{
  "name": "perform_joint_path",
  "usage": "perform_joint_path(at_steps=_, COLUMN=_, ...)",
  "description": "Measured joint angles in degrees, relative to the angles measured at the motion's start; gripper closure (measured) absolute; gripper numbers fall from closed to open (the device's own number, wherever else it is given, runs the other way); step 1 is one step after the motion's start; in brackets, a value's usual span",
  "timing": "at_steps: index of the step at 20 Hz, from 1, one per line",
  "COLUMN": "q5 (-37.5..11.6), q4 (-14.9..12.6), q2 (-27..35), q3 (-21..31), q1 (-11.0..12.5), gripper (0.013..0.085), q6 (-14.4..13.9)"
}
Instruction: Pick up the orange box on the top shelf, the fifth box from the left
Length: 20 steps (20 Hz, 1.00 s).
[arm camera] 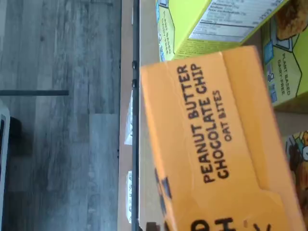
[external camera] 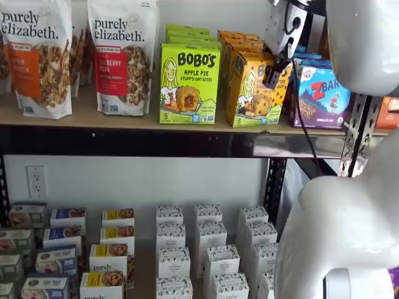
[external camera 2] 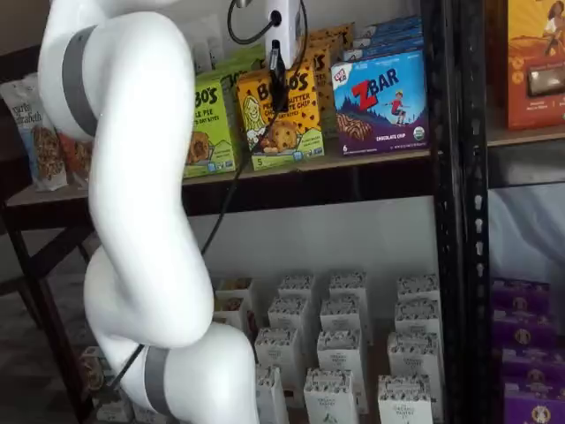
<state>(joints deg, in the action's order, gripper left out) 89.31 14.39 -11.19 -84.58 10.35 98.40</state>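
In the wrist view the frame is filled by the orange box (arm camera: 211, 144), seen close, with "PEANUT BUTTER CHOCOLATE CHIP OAT BITES" printed in black on the face turned to the camera. A lime-green box (arm camera: 216, 24) is seen beside it, the black front rail (arm camera: 136, 120) of the shelf runs alongside, and grey plank flooring (arm camera: 57, 120) is seen far below. No fingers are shown there.

In a shelf view the gripper (external camera: 274, 73) is seen reaching down from the upper edge onto the front orange box (external camera: 252, 90), which stands on the top shelf (external camera: 124, 118) between the lime-green apple pie box (external camera: 189, 84) and the blue ZBar box (external camera: 324, 93), slightly tilted. A black finger (external camera: 272, 75) is laid against the carton's upper right edge; the other finger is hidden. Two granola bags (external camera: 121, 56) are stood further along, and rows of small white boxes (external camera: 209, 255) fill the lower shelf.

In a shelf view from the other side, the gripper (external camera 2: 277, 66) is seen over the face of the same orange box (external camera 2: 281, 115), with a black finger (external camera 2: 277, 62) in front of its top. From the pictures the carton appears clasped between the fingers, its base near or on the board. Purple boxes (external camera 2: 525, 353) are shown here, at the lower right.
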Motion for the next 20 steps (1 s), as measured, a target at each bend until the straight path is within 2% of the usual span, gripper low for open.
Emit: perform_joint_path(at_steps=20, q5=-0.98, q4=-0.03, q2=-0.59, q3=0.92, q1=-0.39, gripper=0.037, q6=-0.28)
